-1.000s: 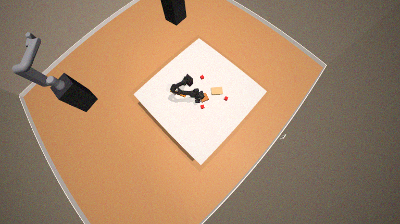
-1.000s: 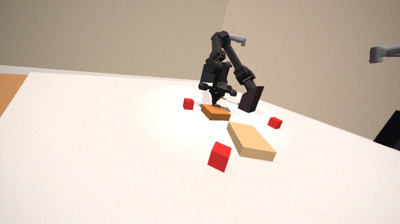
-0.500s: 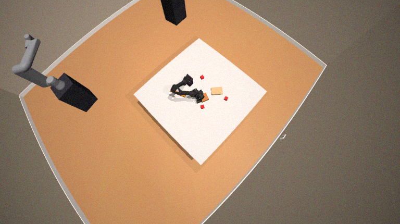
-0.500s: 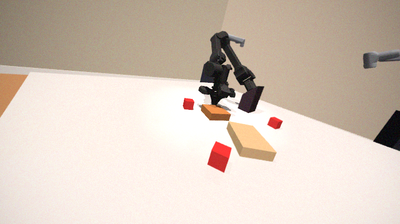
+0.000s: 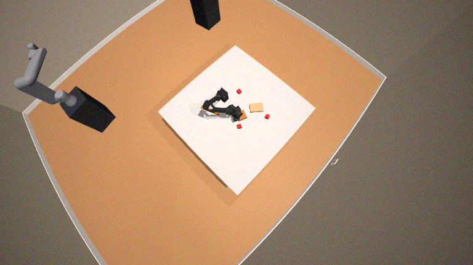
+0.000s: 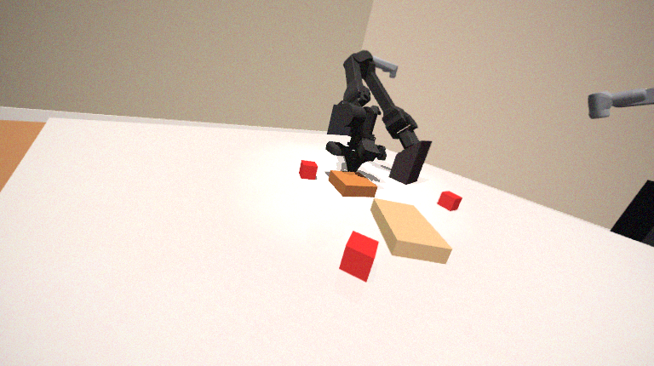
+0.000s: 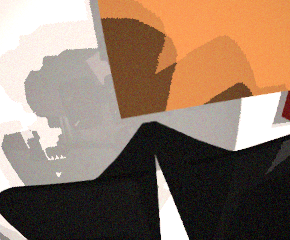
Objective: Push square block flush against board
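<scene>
End effector (image 5: 237,118) (image 6: 352,169) (image 7: 149,128) pressed together, poised beside the orange block (image 5: 242,115) (image 6: 354,185) (image 7: 200,55); block and tan board (image 5: 256,107) (image 6: 412,229) seen apart, both well inside the edges of the table (image 5: 237,164) (image 6: 169,246); board located nearer the right corner in the top view.

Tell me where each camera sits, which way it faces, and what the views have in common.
Top: high overhead, facing down on the white table; the black arm shows, folded, from above.
Exterior: off the table's side, low, looking across it past the tan board toward the arm.
Wrist: on the arm near the gripper, facing the tabletop; black fingers fill the bottom.
Top and exterior share the board; all three show the orange block.
</scene>
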`<act>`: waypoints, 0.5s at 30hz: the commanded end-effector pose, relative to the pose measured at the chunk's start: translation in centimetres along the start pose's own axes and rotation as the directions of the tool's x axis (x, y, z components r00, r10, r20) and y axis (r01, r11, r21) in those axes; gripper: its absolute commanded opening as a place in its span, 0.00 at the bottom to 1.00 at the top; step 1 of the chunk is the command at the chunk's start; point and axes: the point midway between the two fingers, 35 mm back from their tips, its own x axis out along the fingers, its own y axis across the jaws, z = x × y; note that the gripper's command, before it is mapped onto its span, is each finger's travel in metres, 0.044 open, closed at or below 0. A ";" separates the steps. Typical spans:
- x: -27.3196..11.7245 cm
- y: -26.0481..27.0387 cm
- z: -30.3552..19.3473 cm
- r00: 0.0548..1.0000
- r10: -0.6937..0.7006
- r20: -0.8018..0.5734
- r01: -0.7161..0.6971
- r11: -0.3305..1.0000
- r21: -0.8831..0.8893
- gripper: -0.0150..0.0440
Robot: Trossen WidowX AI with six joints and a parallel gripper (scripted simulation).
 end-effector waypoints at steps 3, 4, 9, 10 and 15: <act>0.0 -0.2 0.5 1.000 -0.003 0.000 0.003 1.000 0.004 0.25; 0.0 -0.3 0.6 1.000 -0.003 0.000 0.003 1.000 0.004 0.25; -0.1 -0.3 0.9 1.000 -0.003 0.001 0.003 1.000 0.003 0.25; -0.1 -0.3 1.0 1.000 -0.003 0.001 0.003 1.000 0.003 0.25; -0.1 -0.3 1.3 1.000 -0.003 0.002 0.003 1.000 0.003 0.25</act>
